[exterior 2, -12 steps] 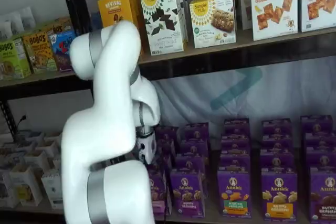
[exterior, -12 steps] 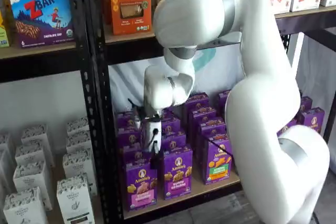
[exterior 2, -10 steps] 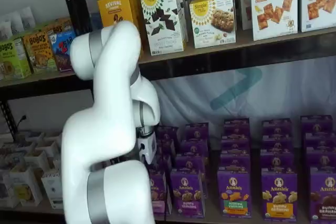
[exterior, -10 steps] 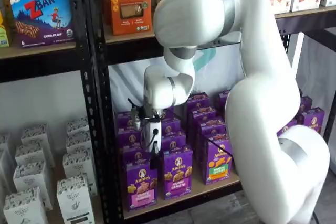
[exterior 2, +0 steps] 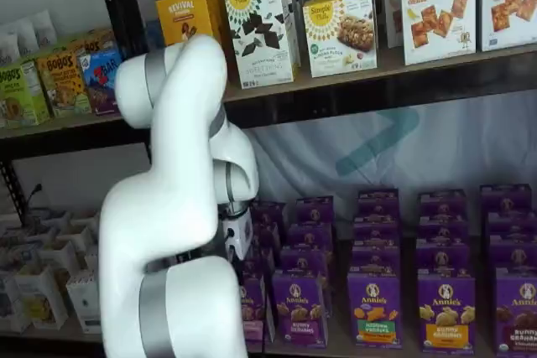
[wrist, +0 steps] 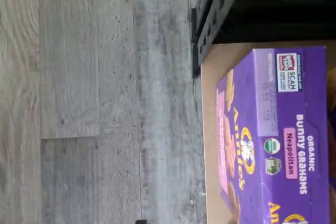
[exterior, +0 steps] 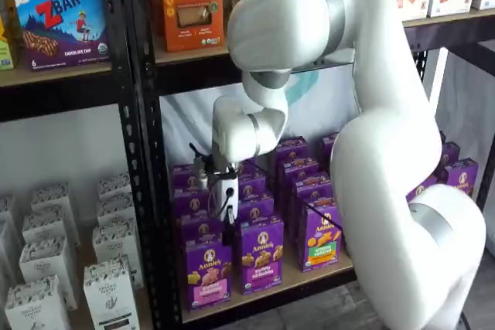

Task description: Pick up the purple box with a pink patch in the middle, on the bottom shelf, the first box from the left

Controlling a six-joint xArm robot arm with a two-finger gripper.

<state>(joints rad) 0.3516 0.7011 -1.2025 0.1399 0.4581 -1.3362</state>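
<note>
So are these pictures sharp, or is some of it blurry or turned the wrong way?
Wrist view: the whole picture is turned sideways; the purple box is sharp enough to read "Bunny Grahams Neapolitan", though its front face is soft. Both shelf views: even light, no strong glare, slightly soft; the white arm hides much of the bottom shelf in one.

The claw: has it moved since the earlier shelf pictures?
Yes, slightly. In a shelf view the claw has shifted a little away from the black frame post and hangs just above the purple box, which stands on the bottom shelf.
</note>
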